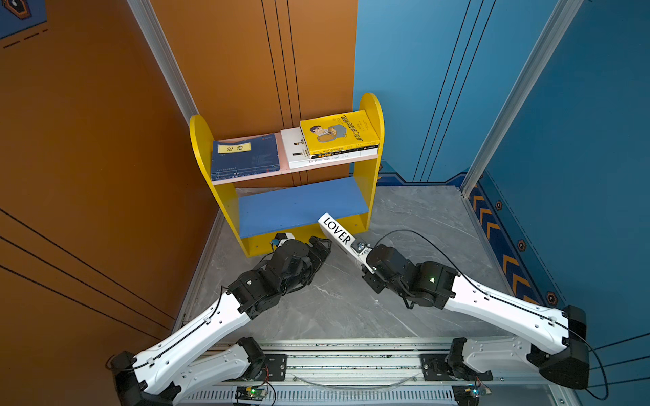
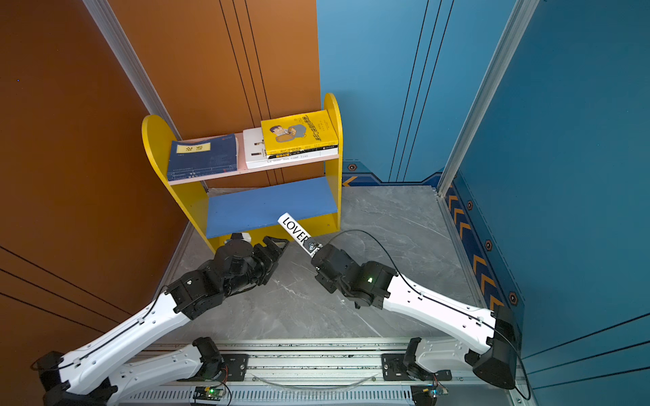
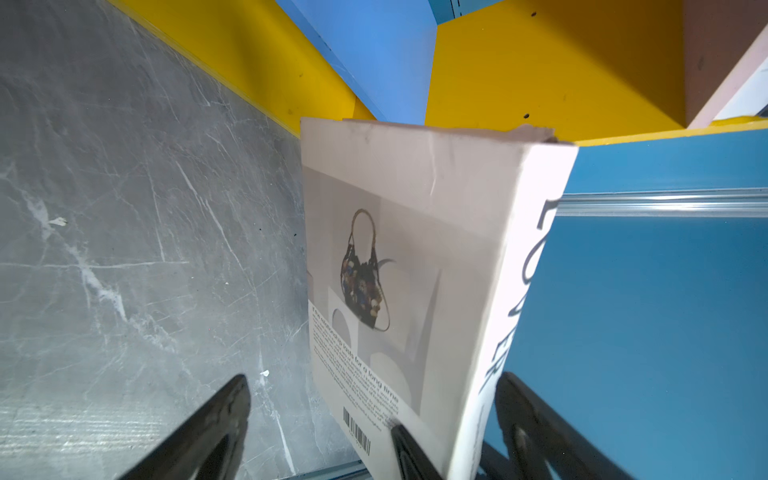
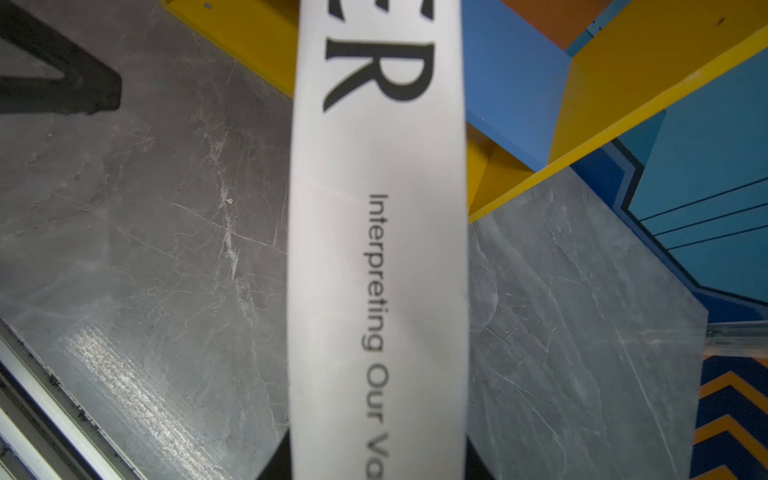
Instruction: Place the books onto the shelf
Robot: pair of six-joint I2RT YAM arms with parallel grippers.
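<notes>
One shelf (image 1: 200,140), perhaps four books (image 1: 339,133), one LOVER book (image 1: 336,230)

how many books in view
5: navy book at the left of the pink board; yellow atop black atop white at its right; LOVER in the right gripper. Another may hide under the navy one.

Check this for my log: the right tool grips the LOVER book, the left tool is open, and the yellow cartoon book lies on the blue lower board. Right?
One slip: the yellow cartoon book tops a stack on the pink upper board, not the blue lower board, as both top views show. The right tool does grip the LOVER book, and the left tool is open.
</notes>
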